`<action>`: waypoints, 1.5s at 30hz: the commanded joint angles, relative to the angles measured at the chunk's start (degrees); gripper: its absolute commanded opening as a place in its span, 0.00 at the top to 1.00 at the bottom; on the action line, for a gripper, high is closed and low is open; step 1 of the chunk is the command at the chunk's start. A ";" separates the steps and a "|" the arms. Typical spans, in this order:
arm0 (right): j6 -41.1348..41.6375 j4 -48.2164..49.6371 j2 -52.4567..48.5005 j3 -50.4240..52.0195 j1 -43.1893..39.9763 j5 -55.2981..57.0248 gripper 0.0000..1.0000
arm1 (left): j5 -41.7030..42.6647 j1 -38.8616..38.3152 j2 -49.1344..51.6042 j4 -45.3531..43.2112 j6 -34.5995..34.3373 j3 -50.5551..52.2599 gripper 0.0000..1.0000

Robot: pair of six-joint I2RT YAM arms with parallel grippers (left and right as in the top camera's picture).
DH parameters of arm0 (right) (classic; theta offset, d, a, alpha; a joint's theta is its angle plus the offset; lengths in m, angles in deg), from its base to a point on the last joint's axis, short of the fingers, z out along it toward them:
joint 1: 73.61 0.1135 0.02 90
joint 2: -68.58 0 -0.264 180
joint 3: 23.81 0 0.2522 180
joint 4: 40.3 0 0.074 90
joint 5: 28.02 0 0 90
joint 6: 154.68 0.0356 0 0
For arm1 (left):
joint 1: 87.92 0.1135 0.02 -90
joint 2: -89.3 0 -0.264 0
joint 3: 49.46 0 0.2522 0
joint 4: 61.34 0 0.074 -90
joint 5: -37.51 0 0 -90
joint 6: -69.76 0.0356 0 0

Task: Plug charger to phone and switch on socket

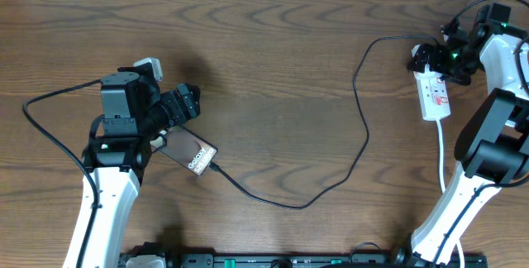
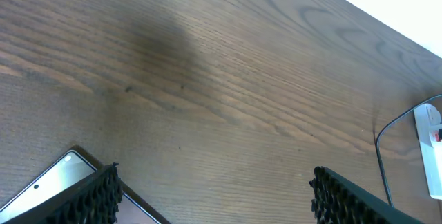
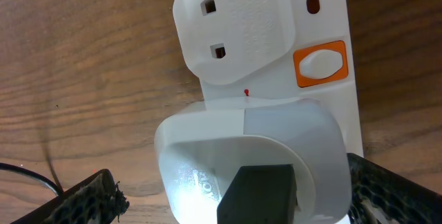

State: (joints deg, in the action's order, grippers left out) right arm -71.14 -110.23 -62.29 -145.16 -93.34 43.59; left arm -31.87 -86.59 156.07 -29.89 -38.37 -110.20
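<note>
Ok, socket [image 1: 436, 96] is lying near the right edge of the surface [image 1: 273, 61], toward the far corner. A white plug block [image 3: 248, 141] is sitting in it, orange switch [image 3: 320, 63] just beside that. Strip is looking light and slick on wood, likely skating if shoved sideways; I'm expecting one fingertip pressing straight down on the switch. Over it the right gripper [image 3: 242, 200] is hovering wide, empty. Limp charger [image 1: 361, 127] is trailing left to the phone [image 1: 192, 154], seemingly reaching its end. There the left gripper [image 2: 221, 207] is hanging wide, empty.
</note>
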 commanded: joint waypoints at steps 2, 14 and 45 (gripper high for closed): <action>0.63 -1.42 -0.68 1.53 1.09 -3.74 0.01 | -0.79 -0.17 0.28 0.26 0.74 -0.83 0.14; 1.29 -2.16 -0.68 1.53 1.84 -7.30 0.01 | -0.79 -0.15 0.28 0.28 0.76 -0.83 0.15; 3.06 -2.12 -0.68 3.43 4.63 -10.71 0.01 | -0.81 -0.11 0.28 0.28 1.64 -0.83 0.14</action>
State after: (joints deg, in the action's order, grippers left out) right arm -70.02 -111.01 -61.79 -144.90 -92.38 43.79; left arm -31.87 -86.59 156.07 -29.76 -38.15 -110.20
